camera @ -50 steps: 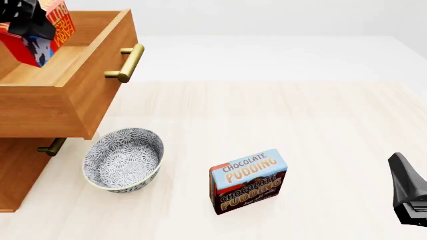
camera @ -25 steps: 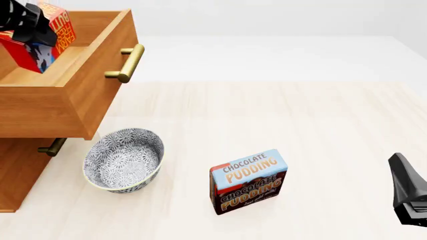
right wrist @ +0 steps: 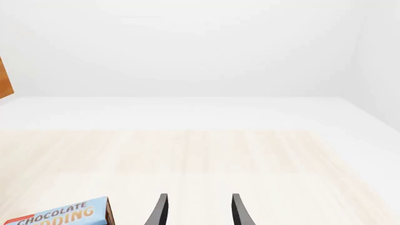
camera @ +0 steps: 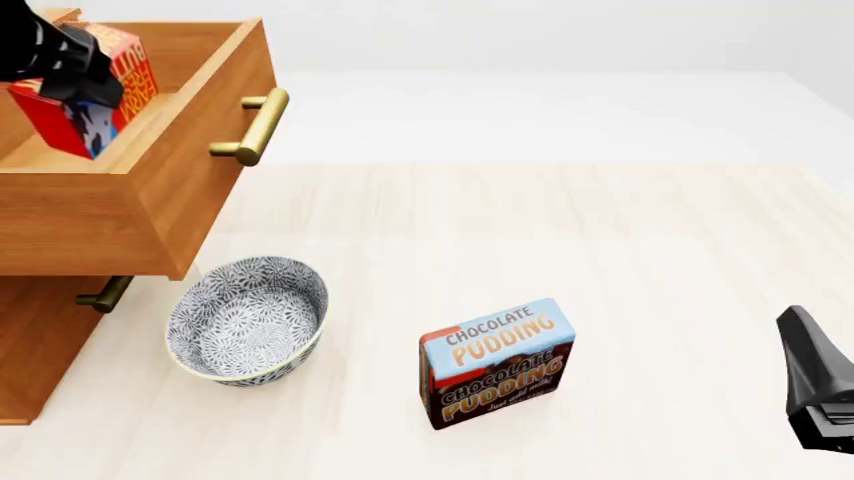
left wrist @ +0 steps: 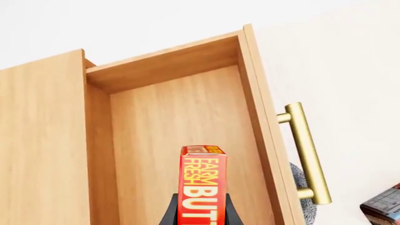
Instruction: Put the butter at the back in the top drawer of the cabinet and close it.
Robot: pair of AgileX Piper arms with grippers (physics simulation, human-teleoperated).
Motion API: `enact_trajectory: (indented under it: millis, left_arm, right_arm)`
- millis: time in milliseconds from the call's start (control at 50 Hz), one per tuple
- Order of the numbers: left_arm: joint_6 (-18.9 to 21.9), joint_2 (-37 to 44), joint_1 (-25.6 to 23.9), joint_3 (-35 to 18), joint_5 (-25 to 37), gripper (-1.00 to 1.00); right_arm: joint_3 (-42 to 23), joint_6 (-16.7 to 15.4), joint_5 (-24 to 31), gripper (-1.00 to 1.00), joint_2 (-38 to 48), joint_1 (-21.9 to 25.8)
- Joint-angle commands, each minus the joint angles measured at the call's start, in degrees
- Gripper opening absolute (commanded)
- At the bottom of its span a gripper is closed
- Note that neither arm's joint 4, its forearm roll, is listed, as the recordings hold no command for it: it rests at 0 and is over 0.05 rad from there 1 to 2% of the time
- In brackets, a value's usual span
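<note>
The red butter [camera: 94,95] box is held by my left gripper [camera: 60,55] over the open top drawer [camera: 200,150] of the cabinet [camera: 34,340]. In the left wrist view the butter [left wrist: 201,187] stands on edge between the fingers [left wrist: 170,213], above the drawer's light wood floor [left wrist: 181,117]. The drawer's brass handle [camera: 254,125] sticks out toward the table. My right gripper [right wrist: 196,211] is open and empty, low at the front right of the table [camera: 814,395].
A patterned grey bowl [camera: 247,320] sits in front of the cabinet, below the open drawer. A Chocolate Pudding box [camera: 497,362] stands on the table mid-front. A lower drawer handle [camera: 104,293] shows under the open drawer.
My left gripper has lowered the butter a little into the open drawer and shifted slightly. The right arm has not moved.
</note>
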Motion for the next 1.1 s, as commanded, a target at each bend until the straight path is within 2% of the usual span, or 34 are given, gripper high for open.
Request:
enact_trajectory:
  millis: [20,1100]
  left_arm:
    - [0.7,0.2,0.3,0.4,-1.2,-1.00]
    - [1.4,0.6,2.5,2.7,-2.7,-1.00]
  right_arm:
    - [0.0,0.0,0.0,1.00,0.0,0.0]
    - [0.0,0.0,0.0,1.00,0.0,0.0]
